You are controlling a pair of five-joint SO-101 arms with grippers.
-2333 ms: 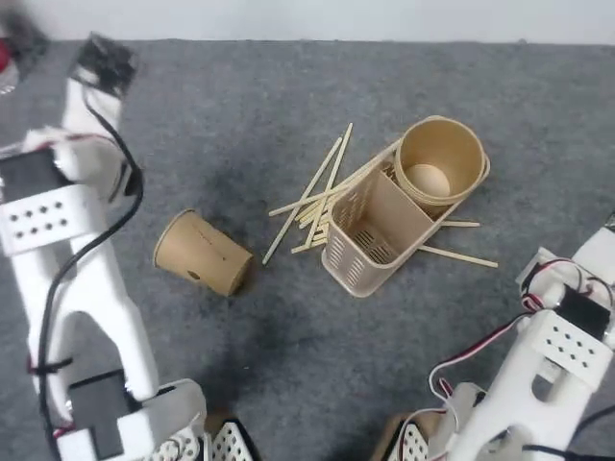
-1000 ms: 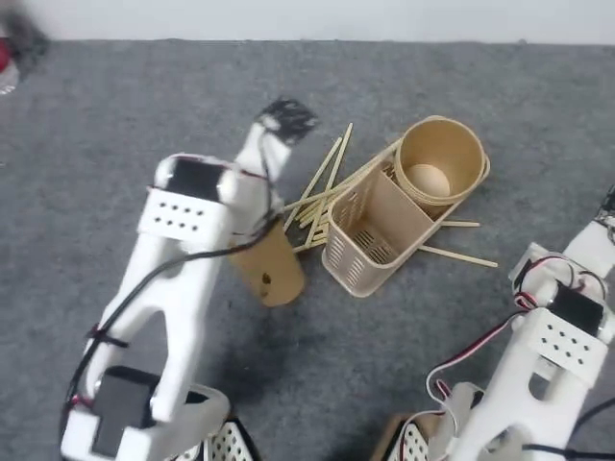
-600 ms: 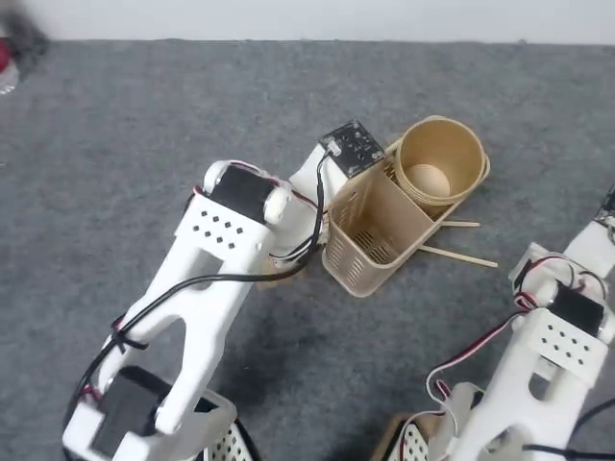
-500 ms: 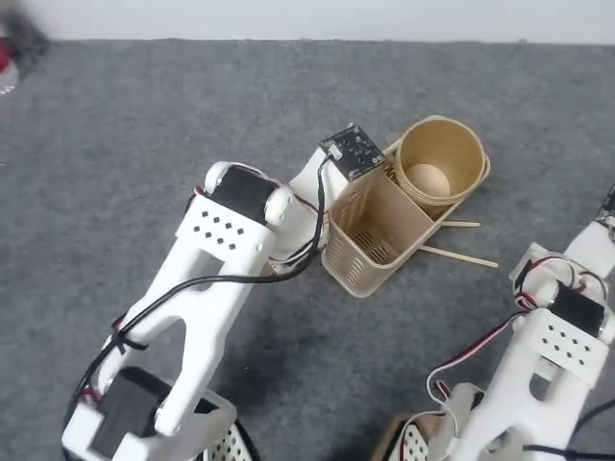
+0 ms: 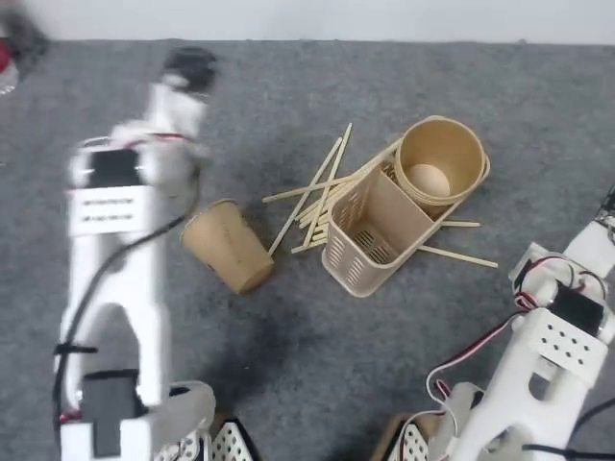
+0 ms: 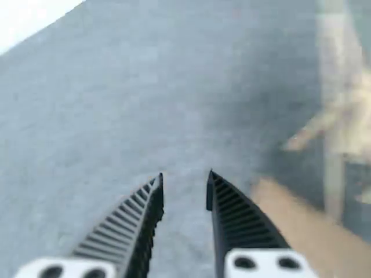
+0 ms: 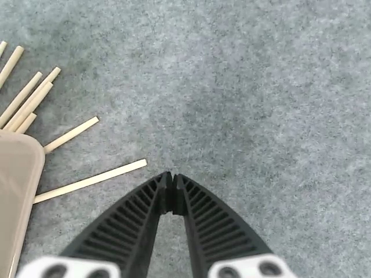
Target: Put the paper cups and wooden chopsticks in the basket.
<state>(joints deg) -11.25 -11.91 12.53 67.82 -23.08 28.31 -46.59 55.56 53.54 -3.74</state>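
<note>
1. The left gripper (image 6: pixel 184 176) hung over the grey mat (image 5: pixel 288 365). Its black toothed fingers were a little apart, with nothing between them.
2. One paper cup (image 5: pixel 228 246) lay tipped on its side on the mat, right beside the left arm (image 5: pixel 115 250). Its wide end faced that arm, and it was well clear of the basket.
3. The basket (image 5: pixel 370 226) stood upright in the middle of the table.
4. A second paper cup (image 5: pixel 440 165) was pressed against the basket's far end, its mouth facing up. I couldn't tell whether it sat inside the basket or just against it.
5. The wooden chopsticks (image 5: pixel 317 192) were loose on the mat. Most of them fanned out between the basket and the tipped cup, and some ran in under the basket. A couple more poked out on the basket's other side.
6. The right gripper (image 7: pixel 173 176) had its fingertips pinched together on nothing. It was poised over bare mat, near the ends of two stray chopsticks and a corner of the basket.
</note>
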